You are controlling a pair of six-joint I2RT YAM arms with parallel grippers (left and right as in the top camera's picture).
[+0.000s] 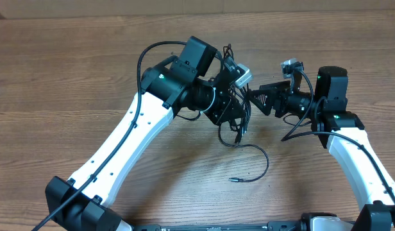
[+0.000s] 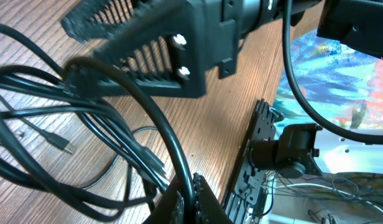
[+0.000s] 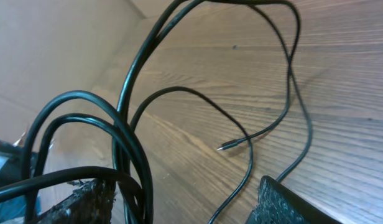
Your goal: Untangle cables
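The cables (image 1: pixel 236 125) are thin black cords held up as a looped bundle over the middle of the table. My left gripper (image 1: pixel 231 95) is shut on one strand of them, which runs up between its fingers (image 2: pixel 204 202) in the left wrist view. One loose strand trails down to the wood and ends in a small plug (image 1: pixel 233 180). My right gripper (image 1: pixel 254 97) points left at the bundle with its jaws wide apart. In the right wrist view several loops (image 3: pixel 132 143) pass just inside its left finger (image 3: pixel 79 202), and the right finger (image 3: pixel 297 202) stands clear of them.
The wooden table (image 1: pixel 75 77) lies under everything. In the left wrist view the right gripper's ribbed fingers (image 2: pixel 142 56) hang close above the loops. An arm base with wiring (image 2: pixel 285 152) stands at the table's edge, with a colourful surface (image 2: pixel 341 68) beyond it.
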